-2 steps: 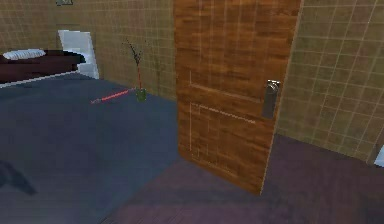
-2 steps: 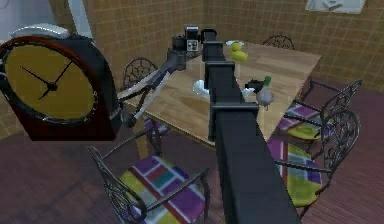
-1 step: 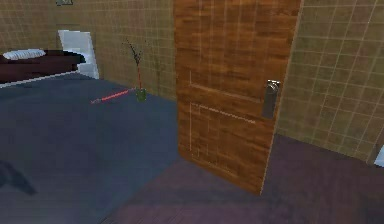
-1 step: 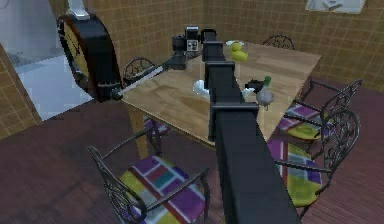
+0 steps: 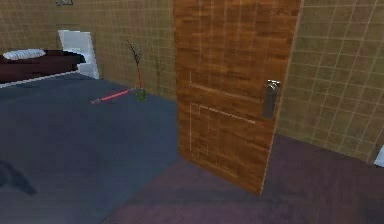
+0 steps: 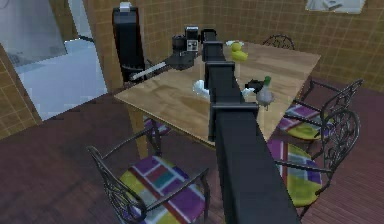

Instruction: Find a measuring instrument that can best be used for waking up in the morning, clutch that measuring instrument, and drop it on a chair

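Chairs ring the cluttered table around the fingers; whether they hold anything cannot be told.

a home, by the look of it. fwd view: wooden door w/ a metal lever handle. left of it is a low bed w/ dark cover & white pillow against a tan tiled wall, and a thin plant in the corner, so a bedroom. arm side view: a dining spot w/ a wooden worktop carrying small household bits. metal-frame chairs w/ bright patchwork cushions stand round it on a dark plank floor, tan tiled walls behind.
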### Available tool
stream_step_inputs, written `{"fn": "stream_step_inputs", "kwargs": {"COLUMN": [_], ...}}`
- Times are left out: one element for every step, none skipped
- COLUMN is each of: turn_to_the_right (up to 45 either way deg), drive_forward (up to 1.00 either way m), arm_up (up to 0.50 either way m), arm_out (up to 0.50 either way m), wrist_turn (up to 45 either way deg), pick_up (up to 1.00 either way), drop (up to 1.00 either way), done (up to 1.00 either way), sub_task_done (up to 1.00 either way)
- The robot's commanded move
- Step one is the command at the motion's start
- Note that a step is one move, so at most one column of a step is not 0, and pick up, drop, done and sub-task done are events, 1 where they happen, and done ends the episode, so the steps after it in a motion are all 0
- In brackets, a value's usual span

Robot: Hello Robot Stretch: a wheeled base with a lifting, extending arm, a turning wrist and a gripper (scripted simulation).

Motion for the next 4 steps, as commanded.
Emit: {"fn": "stream_step_inputs", "kwargs": {"turn_to_the_right": [0.0,0.0,0.0,0.0], "drive_forward": [0.00,0.00,0.00,0.00], "arm_up": [-0.44,-0.50,0.00,0.00], "arm_out": [0.00,0.00,0.00,-0.10], "wrist_turn": [0.0,0.0,0.0,0.0], "pick_up": [0.00,0.00,0.00,0.00], "drop": [0.00,0.00,1.00,0.00], "done": [0.00,0.00,0.00,0.00], "sub_task_done": [0.00,0.00,0.00,0.00]}}
